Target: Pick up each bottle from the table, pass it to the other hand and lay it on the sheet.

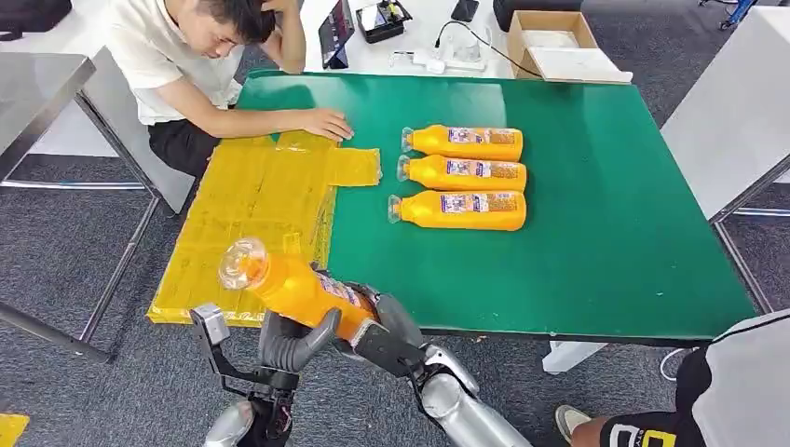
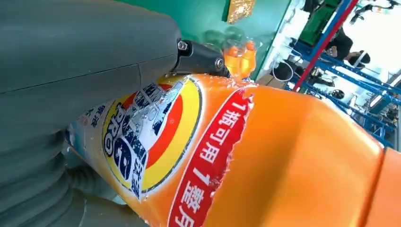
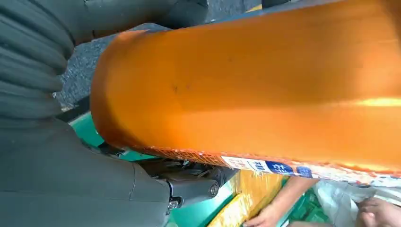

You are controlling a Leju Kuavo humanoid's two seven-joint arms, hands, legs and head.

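Both hands on orange plastic bottle [image 1: 296, 291] — left hand [image 1: 289, 346] gripping body, right hand [image 1: 384, 333] gripping base, tilted above yellow sheet [image 1: 244, 216] edge.

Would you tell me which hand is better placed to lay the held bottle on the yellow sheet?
Left, probably. Both the left hand and right hand grip the bottle, but the yellow sheet lies on the robot's left side.

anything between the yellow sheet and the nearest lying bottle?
Nothing: in the head view, bare green table separates the yellow sheet from the three lying bottles. The held bottle is apart, at the near edge.
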